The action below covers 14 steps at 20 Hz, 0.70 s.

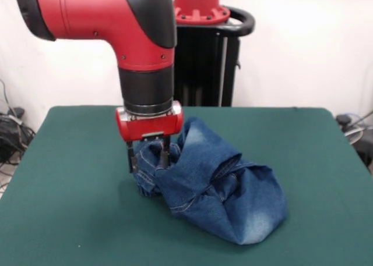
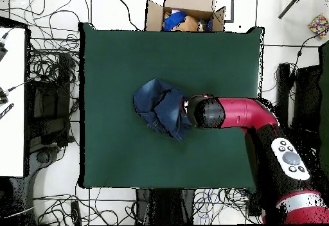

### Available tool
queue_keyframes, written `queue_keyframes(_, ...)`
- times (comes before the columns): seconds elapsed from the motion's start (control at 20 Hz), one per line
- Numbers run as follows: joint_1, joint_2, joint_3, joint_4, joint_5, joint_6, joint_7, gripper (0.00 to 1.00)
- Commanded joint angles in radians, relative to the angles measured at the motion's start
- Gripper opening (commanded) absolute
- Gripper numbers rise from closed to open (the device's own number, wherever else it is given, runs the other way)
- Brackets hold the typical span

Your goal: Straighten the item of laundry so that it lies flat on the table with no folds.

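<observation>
On dark green table [image 1: 70, 219], bunched jeans [image 1: 221, 190], white wall, cable-strewn floor

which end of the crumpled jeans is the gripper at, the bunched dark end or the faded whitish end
The bunched dark end. The gripper straddles a raised fold there, while the faded whitish corner of the jeans lies apart, on the opposite side.

Green table [image 1: 70, 219]; crumpled jeans [image 1: 221, 190] lie mid-table.
</observation>
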Motion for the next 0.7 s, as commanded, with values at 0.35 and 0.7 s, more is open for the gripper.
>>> queue_keyframes(0.35, 0.144, 0.127, -0.034, -0.080, -0.026, -0.048, 0.117, 1.00)
queue_keyframes(0.7, 0.183, 0.139, -0.078, -0.065, -0.028, -0.109, 0.158, 1.00)
